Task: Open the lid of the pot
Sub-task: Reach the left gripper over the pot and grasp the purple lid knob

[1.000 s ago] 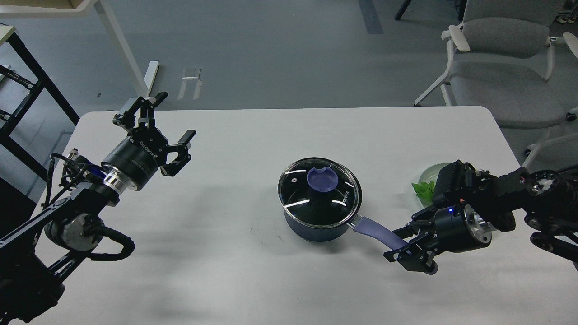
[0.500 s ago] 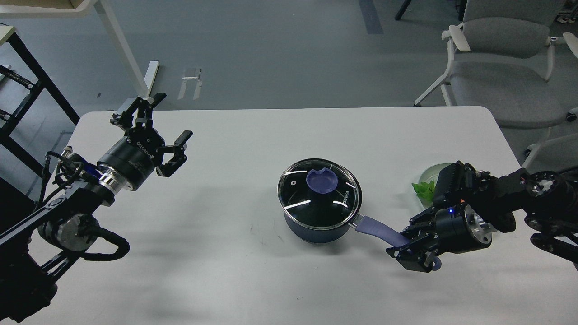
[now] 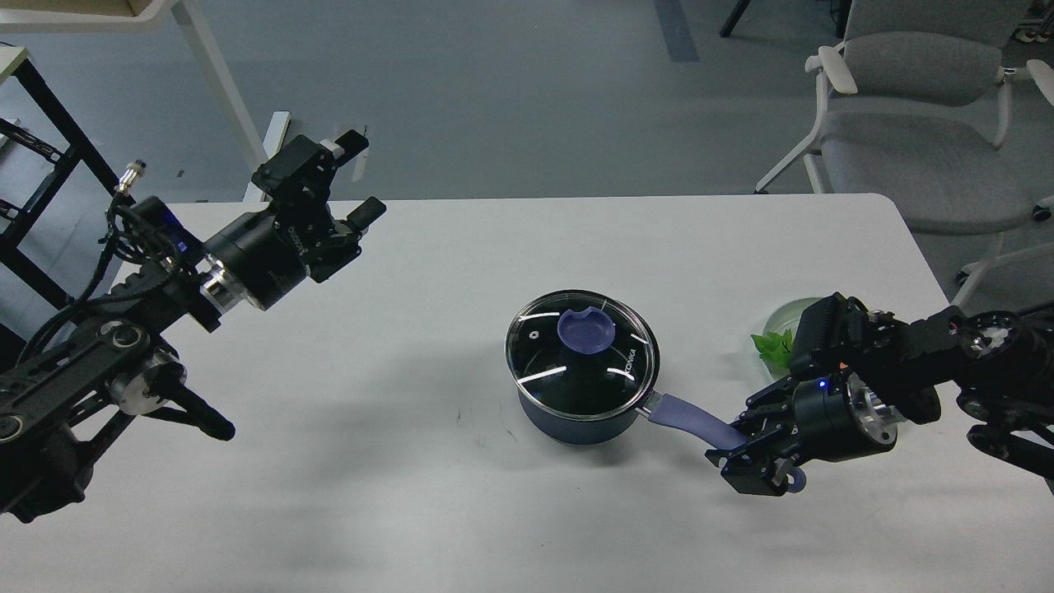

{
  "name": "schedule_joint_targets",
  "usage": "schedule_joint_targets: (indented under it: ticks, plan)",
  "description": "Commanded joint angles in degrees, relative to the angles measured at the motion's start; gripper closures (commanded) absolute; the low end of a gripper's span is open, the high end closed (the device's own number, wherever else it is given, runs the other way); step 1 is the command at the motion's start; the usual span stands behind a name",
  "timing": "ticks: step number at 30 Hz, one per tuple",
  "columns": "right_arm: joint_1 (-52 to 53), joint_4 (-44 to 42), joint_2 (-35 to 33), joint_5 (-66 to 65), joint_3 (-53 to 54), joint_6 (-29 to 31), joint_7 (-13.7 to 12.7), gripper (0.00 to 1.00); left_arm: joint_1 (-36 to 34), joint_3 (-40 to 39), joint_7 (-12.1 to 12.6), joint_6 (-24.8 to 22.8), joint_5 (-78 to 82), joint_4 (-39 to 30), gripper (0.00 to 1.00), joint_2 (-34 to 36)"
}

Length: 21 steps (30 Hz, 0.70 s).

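A dark blue pot [image 3: 576, 416] stands at the middle of the white table [image 3: 461, 511]. Its glass lid [image 3: 543, 362] with a purple knob [image 3: 586, 330] sits on it. The pot's purple handle [image 3: 690, 420] points to the lower right. My right gripper [image 3: 741, 449] is shut on the end of that handle. My left gripper [image 3: 350, 185] is open and empty. It hangs over the table's far left part, well to the left of the pot.
A small glass bowl with green leaves [image 3: 778, 333] stands right of the pot, partly behind my right arm. A grey office chair [image 3: 914, 123] stands beyond the table's far right corner. A black rack [image 3: 33, 165] and a white table leg [image 3: 218, 91] stand at the far left.
My right gripper has closed on the pot handle. My left arm has risen and swung right, toward the table's far edge, its fingers still open. The pot has barely moved.
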Motion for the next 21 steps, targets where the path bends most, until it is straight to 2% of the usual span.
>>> schedule_joint_targets:
  ticks: [1,6,9,11,13,16,21]
  plan:
    - [-0.1,0.0,0.0,0.0,0.0,0.0,0.0,0.7,-4.4,2.3,-2.3,-2.6,15.9,-3.1,0.01,-0.2]
    - [-0.1,0.0,0.0,0.0,0.0,0.0,0.0,0.7,-13.0,11.8,-5.9,-1.2,36.3,-6.4,0.01,-1.0]
    - [-0.1,0.0,0.0,0.0,0.0,0.1,0.0,0.7,-18.9,19.8,-8.6,6.2,48.2,-5.9,0.01,-2.3]
    - [-0.2,0.0,0.0,0.0,0.0,0.0,0.0,0.7,-22.8,25.9,-8.6,11.0,54.0,-4.8,0.01,-2.5]
    - [-0.2,0.0,-0.1,0.0,0.0,0.0,0.0,0.7,-26.2,31.3,-8.6,13.3,56.2,-2.5,0.01,-2.7]
    - [-0.2,0.0,0.0,0.0,0.0,0.0,0.0,0.7,-29.8,35.3,-8.6,13.7,58.3,-0.7,0.01,-5.1]
    - [-0.3,0.0,0.0,0.0,0.0,0.0,0.0,0.7,-31.1,35.6,-8.6,13.8,62.9,4.8,0.01,-10.6]
